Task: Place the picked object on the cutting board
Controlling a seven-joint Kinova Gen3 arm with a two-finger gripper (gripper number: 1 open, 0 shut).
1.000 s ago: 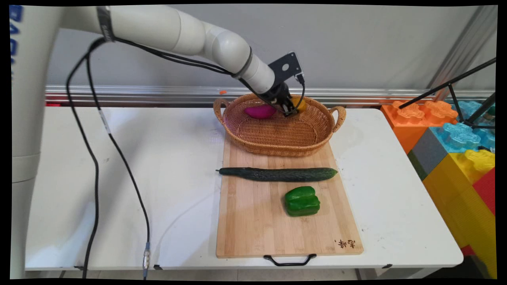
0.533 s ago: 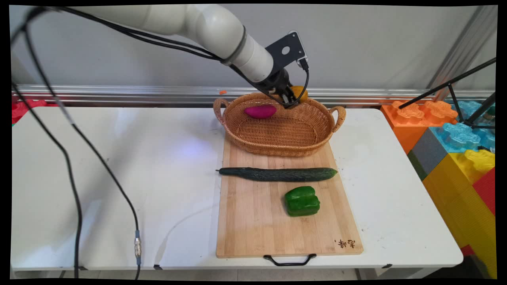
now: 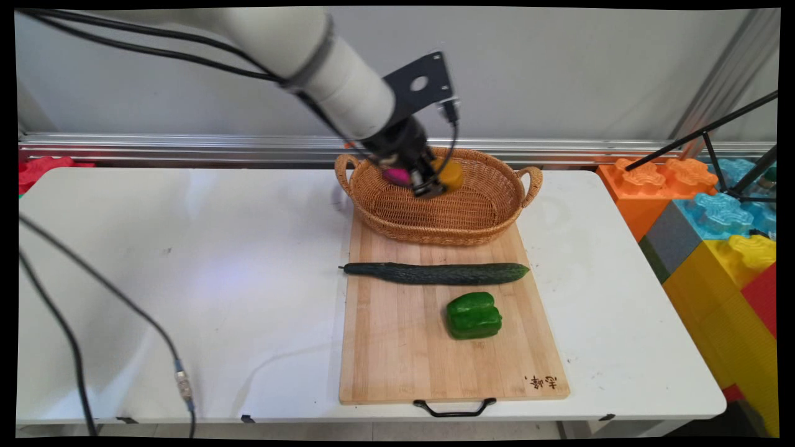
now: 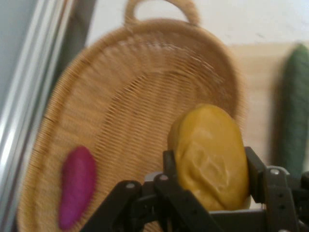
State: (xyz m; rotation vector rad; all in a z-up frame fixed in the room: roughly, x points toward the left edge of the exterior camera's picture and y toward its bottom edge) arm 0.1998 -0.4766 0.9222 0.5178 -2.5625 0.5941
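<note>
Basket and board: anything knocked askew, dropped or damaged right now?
Nothing stands out. The gripper holds a yellow vegetable above the wicker basket, which sits squarely at the cutting board's far end. The purple sweet potato lies in the basket; the cucumber and green pepper lie on the board.

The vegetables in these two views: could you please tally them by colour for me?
Green: 2, the cucumber and the bell pepper.
Purple: 1, the sweet potato in the basket.
Yellow: 1, the yellow potato in the end effector.
Total: 4.
</note>
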